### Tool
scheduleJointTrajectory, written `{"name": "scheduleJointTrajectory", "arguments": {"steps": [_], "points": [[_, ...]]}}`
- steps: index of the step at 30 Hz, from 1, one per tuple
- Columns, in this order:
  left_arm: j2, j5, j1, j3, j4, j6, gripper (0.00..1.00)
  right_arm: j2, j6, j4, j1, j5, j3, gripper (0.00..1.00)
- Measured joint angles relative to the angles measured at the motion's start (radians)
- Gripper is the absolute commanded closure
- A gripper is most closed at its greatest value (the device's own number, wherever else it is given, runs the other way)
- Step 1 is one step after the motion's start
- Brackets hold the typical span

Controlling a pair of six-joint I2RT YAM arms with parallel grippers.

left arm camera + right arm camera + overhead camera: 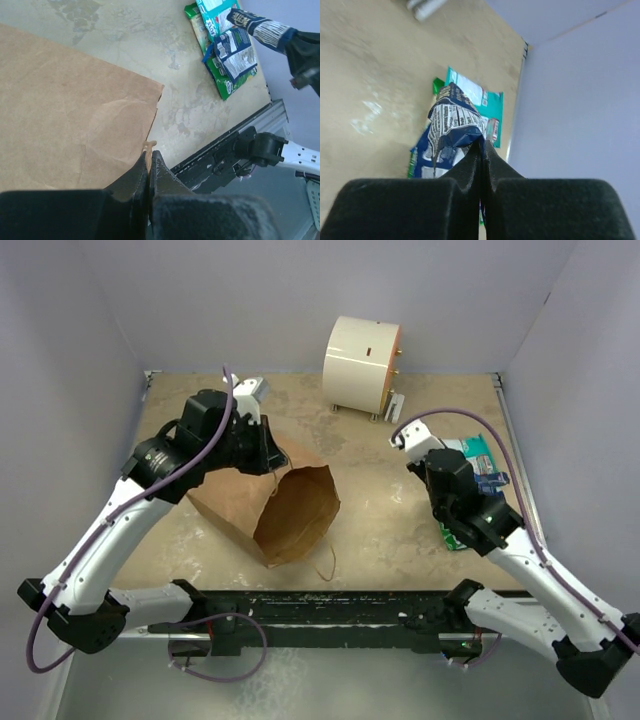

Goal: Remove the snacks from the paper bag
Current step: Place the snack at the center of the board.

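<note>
Brown kraft of the paper bag [285, 505], lying on its side left of centre on the table [380, 530], mouth gaping toward the near edge, one loop handle trailing out in front. Pinched at its other handle by the left gripper [149, 159], jaws closed to a slit on a tan sliver of the bag. Well apart, over by the right wall: right gripper [481, 149] clamped tight on the top edge of a blue-and-white packet [451, 120], dangling above a teal packet [487, 97] and a green packet [225, 87] that lie flat on the table. Looks like the set-down of one snack onto that pile. Next, probably: lower, part the jaws, then reach for the bag's mouth. Nothing to be made out inside the bag from above; whether more remains, cannot tell.
</note>
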Motion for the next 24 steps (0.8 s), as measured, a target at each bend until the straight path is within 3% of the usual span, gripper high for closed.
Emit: {"name": "scheduleJointTrajectory", "arguments": {"steps": [5, 12, 18, 24], "points": [[0.019, 0.066, 0.0, 0.0, 0.007, 0.024, 1.0, 0.013, -0.14, 0.084, -0.184, -0.078, -0.112, 1.0], [0.022, 0.155, 0.0, -0.041, 0.022, 0.053, 1.0, 0.133, -0.321, 0.204, -0.493, -0.351, -0.144, 1.0], [0.009, 0.188, 0.001, -0.073, 0.027, 0.072, 1.0, 0.13, -0.49, 0.253, -0.548, -0.587, -0.216, 1.0], [-0.005, 0.193, 0.006, -0.073, 0.026, 0.104, 1.0, 0.131, -0.636, 0.253, -0.605, -0.701, -0.294, 1.0]]}}
